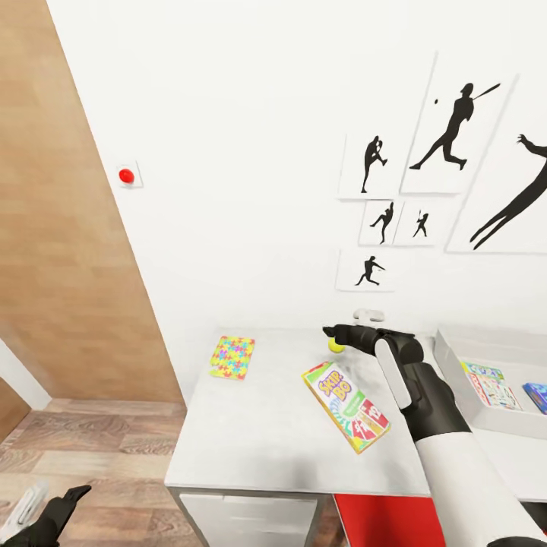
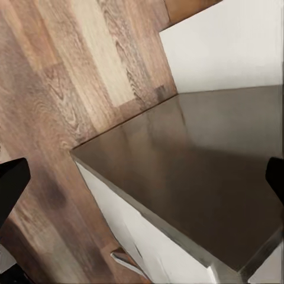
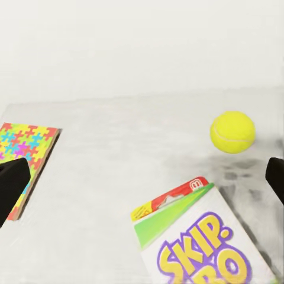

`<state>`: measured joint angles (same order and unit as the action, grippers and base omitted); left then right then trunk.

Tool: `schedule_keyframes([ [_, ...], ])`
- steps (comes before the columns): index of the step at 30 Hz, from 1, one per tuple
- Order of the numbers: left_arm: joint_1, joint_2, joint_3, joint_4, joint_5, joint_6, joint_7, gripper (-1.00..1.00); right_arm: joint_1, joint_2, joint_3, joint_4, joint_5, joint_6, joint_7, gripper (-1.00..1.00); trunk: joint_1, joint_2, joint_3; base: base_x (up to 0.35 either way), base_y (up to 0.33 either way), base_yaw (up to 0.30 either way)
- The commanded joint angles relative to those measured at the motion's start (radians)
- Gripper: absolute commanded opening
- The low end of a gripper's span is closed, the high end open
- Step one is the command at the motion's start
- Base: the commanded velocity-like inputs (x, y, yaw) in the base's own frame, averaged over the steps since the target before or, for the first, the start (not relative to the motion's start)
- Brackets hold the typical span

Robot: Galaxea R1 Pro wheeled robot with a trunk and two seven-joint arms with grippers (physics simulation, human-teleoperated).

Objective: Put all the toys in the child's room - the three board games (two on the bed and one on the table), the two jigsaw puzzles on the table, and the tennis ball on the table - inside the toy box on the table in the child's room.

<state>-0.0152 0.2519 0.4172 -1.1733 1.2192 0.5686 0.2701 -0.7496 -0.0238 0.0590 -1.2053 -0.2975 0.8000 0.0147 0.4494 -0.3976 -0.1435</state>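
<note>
Clearly open right pincer [image 1: 331,334] beside tennis ball [image 1: 336,346].

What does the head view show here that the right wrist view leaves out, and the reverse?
Head view adds the toy box holding two printed boxes, the silhouette pictures, the red wall button, the floor and the right gripper near the ball. Right wrist view adds the open space between its dark fingertips. Both share the tennis ball, SKIP-BO box, one jigsaw puzzle and table.
</note>
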Motion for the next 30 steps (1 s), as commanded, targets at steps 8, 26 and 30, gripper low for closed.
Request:
schedule_keyframes([
  [8,-0.022,-0.003,-0.001,-0.023,-0.001,0.014,0.013,1.00,-0.144,0.000,0.002,0.269,0.001,0.054,0.001,1.00,0.008,-0.016,-0.008,0.004,0.000,0.000],
  [26,-0.024,-0.003,-0.005,-0.018,-0.016,0.009,0.007,1.00,-0.413,-0.011,0.005,0.818,0.003,-0.362,0.000,1.00,0.058,-0.107,-0.049,0.000,0.000,0.000],
  [30,-0.021,-0.007,-0.007,0.006,-0.064,0.003,0.006,1.00,-0.436,-0.011,0.007,0.885,0.003,-0.366,-0.037,1.00,0.058,-0.107,-0.049,0.043,0.000,0.000],
])
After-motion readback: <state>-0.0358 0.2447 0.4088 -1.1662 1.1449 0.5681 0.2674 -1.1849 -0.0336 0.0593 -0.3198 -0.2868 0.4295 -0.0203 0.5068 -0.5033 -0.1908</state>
